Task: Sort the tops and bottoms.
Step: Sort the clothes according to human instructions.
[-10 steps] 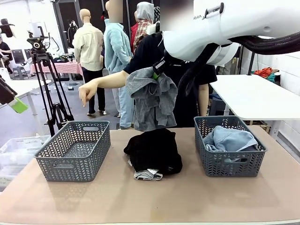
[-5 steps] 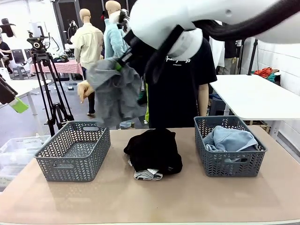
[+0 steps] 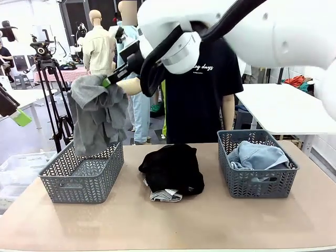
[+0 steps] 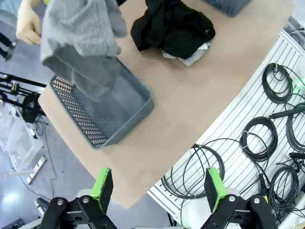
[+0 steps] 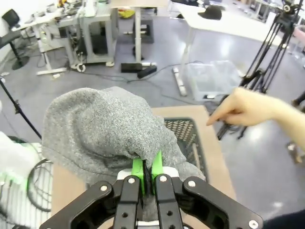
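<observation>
Front view: right pincer point(image 3: 108, 82), clamped on a grey garment point(image 3: 94, 113), holds it over a basket point(image 3: 79, 184) (left pincer point(image 4: 159, 183) gapes empty).

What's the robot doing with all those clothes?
The right end effector is shut on a grey garment, dangling it above the left basket. The right basket holds light blue denim, and a black pile waits on the table between them. The left end effector is open, holding nothing.
</observation>
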### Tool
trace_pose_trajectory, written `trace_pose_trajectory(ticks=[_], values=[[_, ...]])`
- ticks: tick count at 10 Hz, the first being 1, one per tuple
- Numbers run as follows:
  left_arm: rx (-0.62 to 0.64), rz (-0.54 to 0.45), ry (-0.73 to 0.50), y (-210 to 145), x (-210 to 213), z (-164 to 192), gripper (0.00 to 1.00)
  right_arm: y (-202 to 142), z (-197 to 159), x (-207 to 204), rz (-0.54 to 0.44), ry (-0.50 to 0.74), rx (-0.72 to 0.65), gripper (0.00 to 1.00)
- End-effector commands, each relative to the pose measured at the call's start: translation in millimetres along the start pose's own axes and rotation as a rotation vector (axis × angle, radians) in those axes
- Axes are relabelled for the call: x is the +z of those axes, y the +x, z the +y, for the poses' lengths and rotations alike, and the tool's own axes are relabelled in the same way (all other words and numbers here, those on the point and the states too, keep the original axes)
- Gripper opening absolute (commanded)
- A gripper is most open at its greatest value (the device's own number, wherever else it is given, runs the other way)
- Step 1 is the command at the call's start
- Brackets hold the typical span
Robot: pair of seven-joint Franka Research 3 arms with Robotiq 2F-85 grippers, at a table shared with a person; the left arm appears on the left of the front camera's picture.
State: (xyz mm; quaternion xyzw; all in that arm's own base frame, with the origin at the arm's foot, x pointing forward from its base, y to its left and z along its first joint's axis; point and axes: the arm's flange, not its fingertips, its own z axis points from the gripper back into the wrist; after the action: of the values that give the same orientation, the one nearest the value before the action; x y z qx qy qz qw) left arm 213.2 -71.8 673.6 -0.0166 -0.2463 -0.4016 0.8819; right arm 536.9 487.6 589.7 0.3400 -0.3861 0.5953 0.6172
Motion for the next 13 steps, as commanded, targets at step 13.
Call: trace_pose_trajectory(ticks=[13], values=[[0.002,-0.001,0.000,0,1,1,1.00,-56,-64,-149,0.075,0.207,-0.003,0.00]])
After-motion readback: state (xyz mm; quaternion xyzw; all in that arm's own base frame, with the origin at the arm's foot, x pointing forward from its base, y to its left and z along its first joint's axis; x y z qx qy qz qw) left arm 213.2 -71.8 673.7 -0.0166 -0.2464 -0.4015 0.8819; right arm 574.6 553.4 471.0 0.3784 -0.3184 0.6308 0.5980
